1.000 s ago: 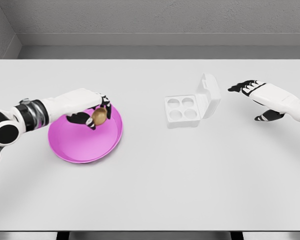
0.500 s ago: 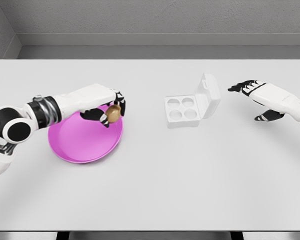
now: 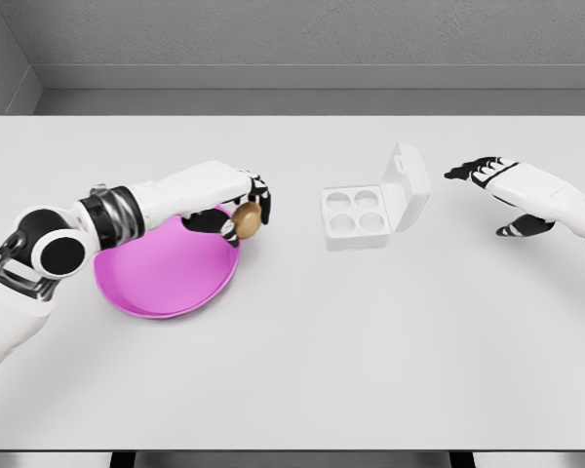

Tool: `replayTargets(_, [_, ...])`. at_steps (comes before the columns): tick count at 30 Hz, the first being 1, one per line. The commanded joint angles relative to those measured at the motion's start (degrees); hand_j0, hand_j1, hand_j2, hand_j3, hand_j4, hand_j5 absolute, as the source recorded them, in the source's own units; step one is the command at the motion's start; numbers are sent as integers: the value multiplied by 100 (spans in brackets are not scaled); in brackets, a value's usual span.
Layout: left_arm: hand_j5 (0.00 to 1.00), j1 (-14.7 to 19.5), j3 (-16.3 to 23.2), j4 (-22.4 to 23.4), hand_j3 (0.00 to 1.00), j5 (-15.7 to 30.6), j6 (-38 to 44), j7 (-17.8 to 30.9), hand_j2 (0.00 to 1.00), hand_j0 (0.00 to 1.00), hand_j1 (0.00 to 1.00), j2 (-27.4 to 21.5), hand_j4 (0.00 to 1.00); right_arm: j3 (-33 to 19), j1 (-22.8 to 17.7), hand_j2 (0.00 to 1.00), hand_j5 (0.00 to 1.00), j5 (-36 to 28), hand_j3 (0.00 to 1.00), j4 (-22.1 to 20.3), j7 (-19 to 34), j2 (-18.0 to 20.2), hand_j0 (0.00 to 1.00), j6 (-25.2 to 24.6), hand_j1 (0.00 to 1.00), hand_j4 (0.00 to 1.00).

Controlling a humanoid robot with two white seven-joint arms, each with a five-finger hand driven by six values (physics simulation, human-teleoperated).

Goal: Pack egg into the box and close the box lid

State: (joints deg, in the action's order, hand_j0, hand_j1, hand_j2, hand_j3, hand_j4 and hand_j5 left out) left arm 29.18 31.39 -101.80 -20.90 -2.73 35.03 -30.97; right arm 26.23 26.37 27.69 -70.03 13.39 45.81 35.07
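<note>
Egg [image 3: 247, 221], brown, pinched in the curled fingers [image 3: 257, 187] of the left hand [image 3: 232, 200], above the right rim of the pink plate [image 3: 166, 278]. Box [image 3: 356, 216] well right of plate, lid [image 3: 408, 185] raised. Right hand [image 3: 502, 185] beyond box, fingers spread, holding nothing. White counter [image 3: 322, 351] beneath.

A wide white table [image 3: 302, 370] filled most of the view, its top smooth and evenly lit, with only soft, faint shadows. Its near edge showed a thin dark strip below. Behind the far edge ran a band of grey floor [image 3: 322, 101], and beyond that rose a rough grey wall [image 3: 302, 34]. Another grey wall [image 3: 0, 68] closed the left corner.
</note>
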Motion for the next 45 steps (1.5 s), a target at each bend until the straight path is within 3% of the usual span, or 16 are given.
replayTargets(1, [36,0,-1,11,36,7,1,-3,36,36,36,82,36,-4,0,100,100,-35,100,-2,-3,7,100,-7,100,100])
replayTargets(23, [36,123,25,178,36,-240,-8,-3,36,36,36,952,36,-4,0,100,100,-44,100,-2,-3,33,100,-7,100,100])
replayTargets(45, [36,483,61,1127,36,-644,-17,-3,36,36,36,1875,36,-4,0,100,100,-35,100,-2,-3,25,100,-7,100,100])
